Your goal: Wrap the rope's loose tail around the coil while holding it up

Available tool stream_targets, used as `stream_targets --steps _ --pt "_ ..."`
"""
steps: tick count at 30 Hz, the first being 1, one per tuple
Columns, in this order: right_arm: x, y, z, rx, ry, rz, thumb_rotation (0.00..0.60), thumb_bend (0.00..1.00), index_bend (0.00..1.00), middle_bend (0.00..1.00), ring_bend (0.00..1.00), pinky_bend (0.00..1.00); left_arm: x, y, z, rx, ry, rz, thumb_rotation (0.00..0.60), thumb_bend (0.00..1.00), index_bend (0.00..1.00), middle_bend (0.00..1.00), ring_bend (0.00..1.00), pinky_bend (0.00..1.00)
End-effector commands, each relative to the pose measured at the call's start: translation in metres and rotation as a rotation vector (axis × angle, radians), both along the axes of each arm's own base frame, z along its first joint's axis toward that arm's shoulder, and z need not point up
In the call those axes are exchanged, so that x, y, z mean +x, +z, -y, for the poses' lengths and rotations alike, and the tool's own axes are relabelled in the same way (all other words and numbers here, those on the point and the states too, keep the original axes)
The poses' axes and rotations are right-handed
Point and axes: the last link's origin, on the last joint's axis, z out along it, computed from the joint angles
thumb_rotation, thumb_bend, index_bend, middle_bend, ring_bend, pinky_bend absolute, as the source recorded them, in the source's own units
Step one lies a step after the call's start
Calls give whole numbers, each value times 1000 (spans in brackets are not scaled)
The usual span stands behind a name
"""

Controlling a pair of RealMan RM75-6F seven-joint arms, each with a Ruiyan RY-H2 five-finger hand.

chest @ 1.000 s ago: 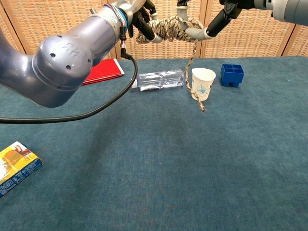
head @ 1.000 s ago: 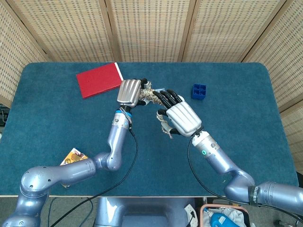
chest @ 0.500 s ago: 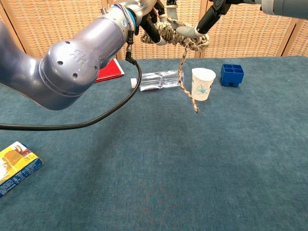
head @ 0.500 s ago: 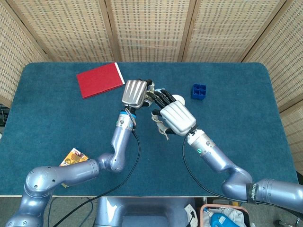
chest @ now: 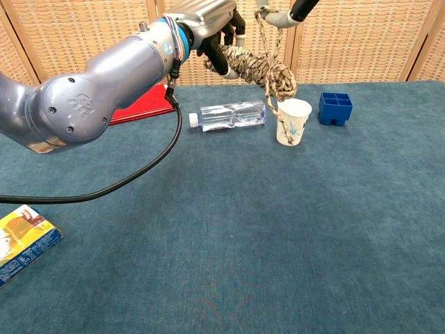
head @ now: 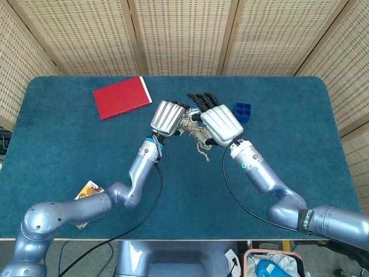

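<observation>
A speckled rope coil [chest: 259, 67] hangs in the air above the table, slanting down to the right. My left hand [chest: 209, 19] grips its upper left end; in the head view this hand [head: 167, 117] sits just left of the coil [head: 191, 128]. My right hand [head: 220, 123] is just right of the coil, and its fingers [chest: 277, 18] at the top edge of the chest view pinch a strand of the rope's tail that rises from the coil. The tail's free end [chest: 279, 115] dangles in front of the paper cup.
A clear water bottle [chest: 229, 115] lies under the coil, with a white paper cup [chest: 295, 124] and a blue compartment box [chest: 335, 108] to its right. A red book [head: 121, 97] lies at the back left. A yellow packet [chest: 21, 241] sits near the front left edge.
My right hand has moved up and back, carrying the tail strand over the coil. The coil's right end has dropped, and the dangling end hangs shorter.
</observation>
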Motion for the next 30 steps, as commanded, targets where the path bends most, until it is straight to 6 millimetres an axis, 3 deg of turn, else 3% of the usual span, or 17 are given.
stream_targets --steps 1,16,22,30 --pt "-4 4 10 -17 -31 0 600 477 696 0 0 0 -4 2 -1 -9 -4 -4 600 503 850 698 515 602" --pt "-29 13 47 -34 -205 -20 600 475 696 0 0 0 -16 4 -3 -134 -31 -7 600 503 850 698 515 579" --pt "-38 5 63 -46 -250 -49 600 475 696 0 0 0 -19 4 -3 -235 -28 19 600 503 850 698 515 570" --pt "-42 -3 68 -21 -273 -81 600 474 690 0 0 0 -20 7 -5 -255 -62 30 600 503 850 698 515 568"
